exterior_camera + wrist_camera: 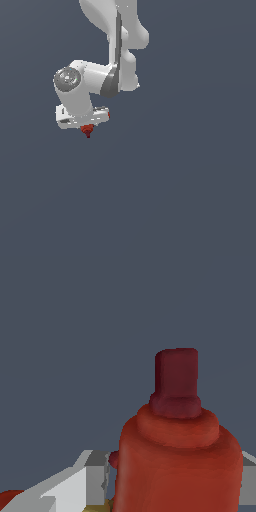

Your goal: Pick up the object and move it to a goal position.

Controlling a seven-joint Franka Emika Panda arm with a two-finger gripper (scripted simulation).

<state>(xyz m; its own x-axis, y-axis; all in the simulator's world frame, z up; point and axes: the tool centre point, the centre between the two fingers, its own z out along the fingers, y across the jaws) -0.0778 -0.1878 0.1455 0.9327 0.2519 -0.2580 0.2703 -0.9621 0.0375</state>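
Observation:
The object (88, 131) is a rounded red-orange item with a blunt dark-red tip. In the exterior view it pokes out just under the white gripper (87, 126), left of centre, against the plain grey-blue background. The gripper is shut on it. In the wrist view the object (177, 446) fills the near field as a red-orange rounded body with a darker red cap. A pale grey finger (75, 486) sits against one side of it, and the edge of the other finger (248, 476) shows on the opposite side. Whether the object rests on a surface cannot be told.
The white arm (117, 45) comes down from the top of the exterior view to the wrist (80, 85). A small red patch (108, 115) shows at the gripper's end on the exterior view's right. Everything around is uniform grey-blue.

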